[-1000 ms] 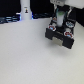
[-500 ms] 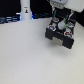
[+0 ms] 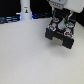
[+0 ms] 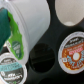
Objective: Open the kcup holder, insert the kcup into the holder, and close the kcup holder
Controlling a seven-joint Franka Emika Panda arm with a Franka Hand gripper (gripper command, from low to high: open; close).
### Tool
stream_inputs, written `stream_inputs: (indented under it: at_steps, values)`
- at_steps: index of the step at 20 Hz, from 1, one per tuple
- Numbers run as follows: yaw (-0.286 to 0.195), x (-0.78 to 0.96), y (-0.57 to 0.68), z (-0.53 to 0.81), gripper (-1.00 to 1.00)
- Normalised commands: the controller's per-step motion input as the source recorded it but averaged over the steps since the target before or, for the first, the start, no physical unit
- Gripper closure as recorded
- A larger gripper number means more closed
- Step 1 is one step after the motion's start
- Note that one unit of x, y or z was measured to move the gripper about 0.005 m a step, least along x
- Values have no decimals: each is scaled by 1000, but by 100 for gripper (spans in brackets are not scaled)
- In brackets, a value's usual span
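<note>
Over the kcup holder — jaws clamped on the white, green-lidded kcup.

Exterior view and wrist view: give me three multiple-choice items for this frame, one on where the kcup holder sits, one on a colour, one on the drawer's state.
1. Where is the kcup holder in the exterior view?
A. Toward that view's right, under the arm
B. At that view's left, beside the white bottle-shaped object
C. At the near middle of the table

2. What colour is the lid of the kcup closest to the wrist camera?
A. Red
B. Blue
C. Green

3. What state is the holder's drawer in?
A. Shut flush
B. Open, with round slots exposed
C. Taken out and flipped over

Answers: 1 A, the black box sits at the right below the arm. 2 C, green shows at the white pod's end. 3 B, the wrist view shows an empty slot among seated pods.
</note>
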Motion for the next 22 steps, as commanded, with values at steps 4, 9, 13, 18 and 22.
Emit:
stream_inputs:
  at_steps: [4,9,13,18,22]
  values:
    - [-111,-709,-133,-124,-100]
    - [-115,-504,-150,-111,-100]
    - [-3,-200,-70,11,-100]
    - [2,-66,-43,71,-100]
    - [1,-24,-38,64,-100]
